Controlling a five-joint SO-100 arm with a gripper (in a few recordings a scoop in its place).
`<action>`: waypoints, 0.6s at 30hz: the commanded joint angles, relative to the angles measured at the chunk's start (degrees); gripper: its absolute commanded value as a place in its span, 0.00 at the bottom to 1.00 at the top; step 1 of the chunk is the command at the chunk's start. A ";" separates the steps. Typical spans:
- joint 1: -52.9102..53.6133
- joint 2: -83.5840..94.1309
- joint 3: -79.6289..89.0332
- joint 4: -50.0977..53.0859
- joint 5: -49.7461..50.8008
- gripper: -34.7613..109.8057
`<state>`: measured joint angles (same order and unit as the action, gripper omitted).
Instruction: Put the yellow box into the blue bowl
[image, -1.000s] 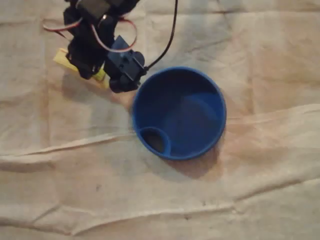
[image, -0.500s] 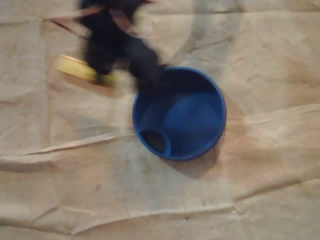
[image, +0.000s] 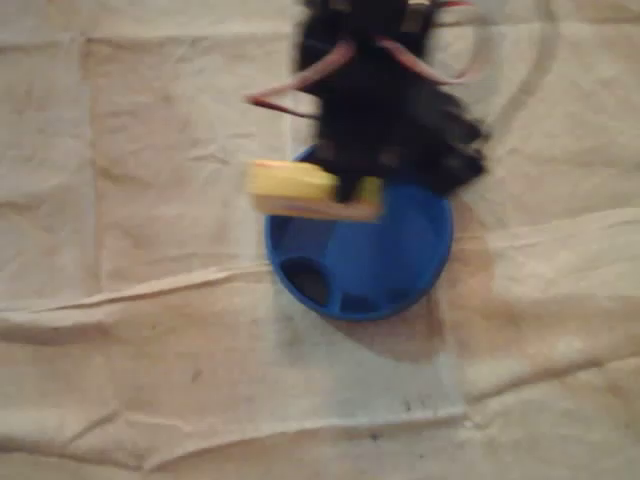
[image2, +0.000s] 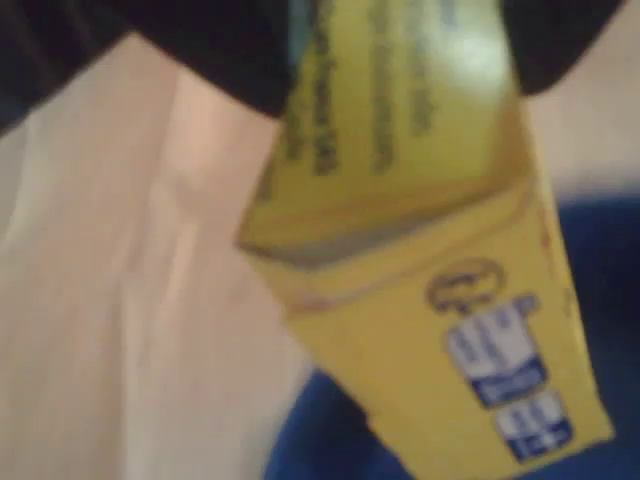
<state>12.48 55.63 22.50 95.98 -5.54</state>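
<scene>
My black gripper (image: 352, 190) is shut on the yellow box (image: 305, 190), which hangs lengthwise over the upper left rim of the blue bowl (image: 400, 270) in the overhead view. The arm is blurred with motion. The box's left end sticks out past the bowl over the cloth. In the wrist view the yellow box (image2: 430, 260) runs from the dark fingers (image2: 230, 50) at the top down to the lower right, with printed labels on it, and the blue bowl (image2: 600, 300) lies beneath it.
A beige, creased cloth (image: 150, 350) covers the table all round the bowl. Red and white wires (image: 310, 75) loop off the arm, and a black cable trails at the top right.
The arm has lifted the yellow box off the cloth at the upper left and swung it right, so it now hangs over the bowl's rim.
</scene>
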 joint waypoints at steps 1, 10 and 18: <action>-0.62 0.97 -1.93 0.18 0.97 0.24; 0.62 -3.08 -1.85 -2.29 0.70 0.24; 0.88 -2.99 -1.76 -3.96 0.62 0.27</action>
<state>12.92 50.27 22.50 93.16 -5.19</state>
